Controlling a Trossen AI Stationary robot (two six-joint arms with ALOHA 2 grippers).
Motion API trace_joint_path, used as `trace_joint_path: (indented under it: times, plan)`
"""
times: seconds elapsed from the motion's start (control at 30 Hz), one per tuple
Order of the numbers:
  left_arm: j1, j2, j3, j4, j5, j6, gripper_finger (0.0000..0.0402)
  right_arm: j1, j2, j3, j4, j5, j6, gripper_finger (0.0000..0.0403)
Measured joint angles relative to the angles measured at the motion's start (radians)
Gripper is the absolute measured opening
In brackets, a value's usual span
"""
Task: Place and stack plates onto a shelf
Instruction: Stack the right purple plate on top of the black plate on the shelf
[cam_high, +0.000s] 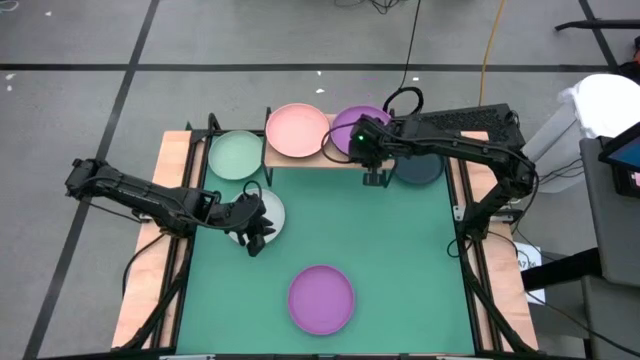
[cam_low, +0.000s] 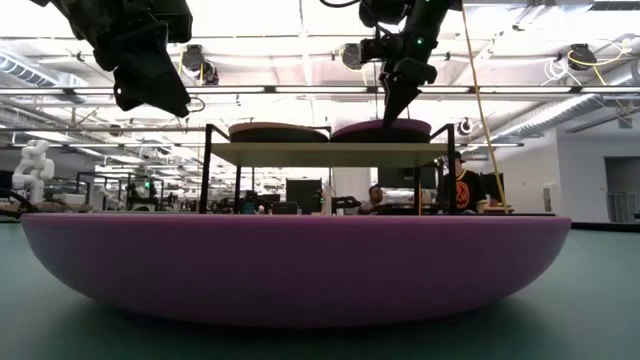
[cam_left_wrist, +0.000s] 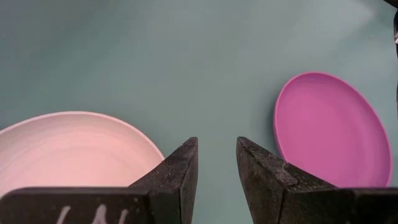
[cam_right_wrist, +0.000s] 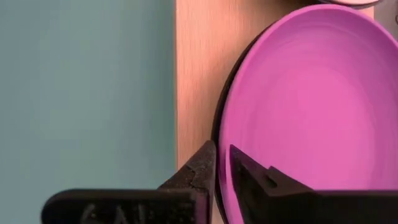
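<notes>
The shelf (cam_high: 310, 160) stands at the table's far edge. On it lie a pink plate (cam_high: 297, 130) and a purple plate (cam_high: 350, 125); a dark rim (cam_right_wrist: 217, 124) shows under the purple one. My right gripper (cam_right_wrist: 222, 163) is at the purple plate's rim, fingers nearly together. My left gripper (cam_left_wrist: 216, 163) hangs open above the table beside a white plate (cam_high: 272, 210), touching nothing. On the table lie a mint plate (cam_high: 235, 155), a second purple plate (cam_high: 321, 298) and a dark plate (cam_high: 420, 170). My right gripper has the purple plate's rim (cam_right_wrist: 225, 134) between its two fingertips, on the side toward the shelf's near edge. The fingers come slanting down from above. The plate lies flat on the shelf's stack. Whether both fingers still touch the rim, I cannot tell.
The second purple plate fills the low view's foreground (cam_low: 300, 270). Light-wood strips (cam_high: 150, 250) run along the table's left and right sides. Bare green mat (cam_high: 400, 250) lies between the shelf and the near purple plate.
</notes>
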Motion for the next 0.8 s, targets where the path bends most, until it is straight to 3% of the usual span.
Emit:
trace_joint_path:
  times: [0.23, 0.47, 0.8]
  plan:
    - [0.0, 0.0, 0.0, -0.007, 0.0, -0.015, 0.0115, 0.017, -0.009, -0.001, 0.004, 0.097, -0.001, 0.0089]
    - [0.0, 0.0, 0.0, -0.069, -0.017, -0.061, 0.0115, 0.059, -0.092, -0.001, 0.013, 0.098, -0.002, 0.0119]
    - [0.0, 0.0, 0.0, -0.096, -0.017, -0.081, 0.0115, 0.112, -0.277, -0.001, -0.032, 0.127, 0.294, 0.0115]
